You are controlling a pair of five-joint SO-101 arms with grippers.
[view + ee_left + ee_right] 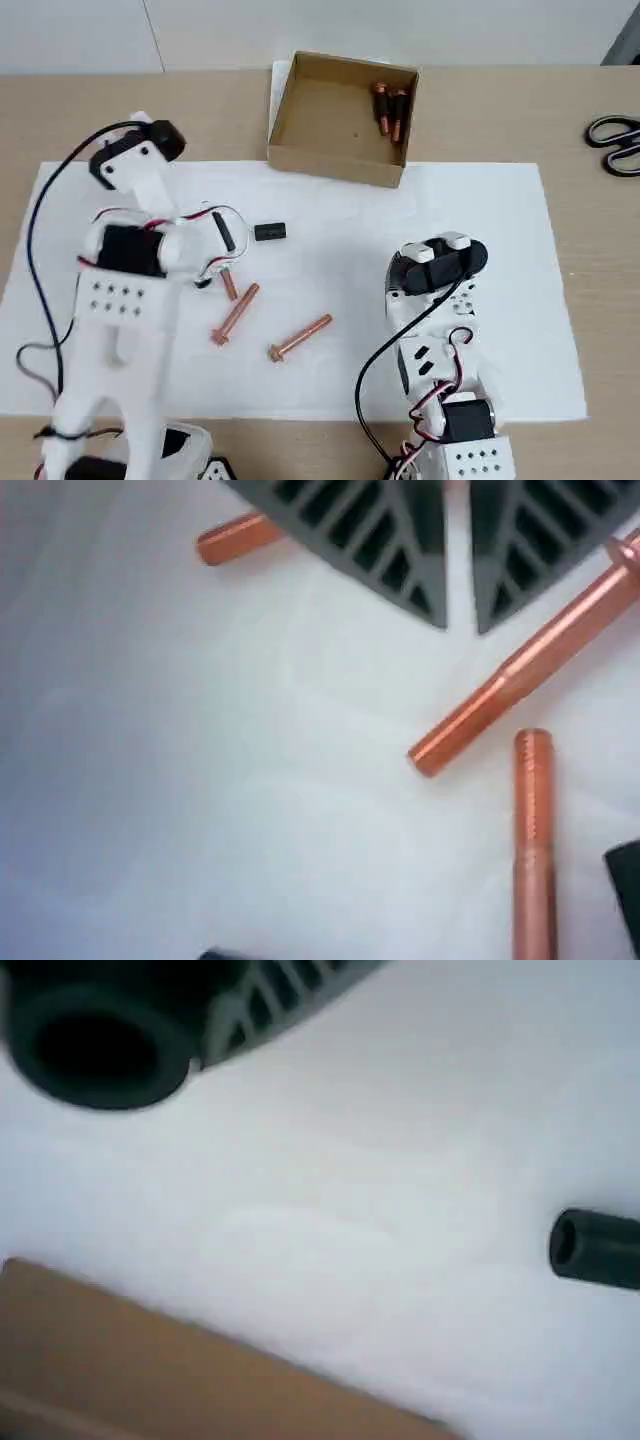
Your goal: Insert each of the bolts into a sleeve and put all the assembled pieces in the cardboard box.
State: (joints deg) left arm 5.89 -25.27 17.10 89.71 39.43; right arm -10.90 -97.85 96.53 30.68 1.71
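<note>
Three loose copper bolts lie on the white sheet: one [235,313], a second [300,338] and a short-looking one [228,283] partly under the left arm [130,262]. My left gripper [460,620] hovers over them, its jaws drawn together to a thin slit with nothing between. A bolt [530,670] lies just beyond its fingertips. Two black sleeves [270,232] [223,230] rest near that arm. My right gripper [432,264] is shut on a black sleeve [95,1050] held above the sheet. The cardboard box [300,110] at the back holds assembled pieces [390,110].
Black-handled scissors [615,140] lie on the wooden table at the far right. The box wall [200,1380] and a loose sleeve [595,1248] lie ahead of the right gripper. Open sheet stretches between the two arms and to the right.
</note>
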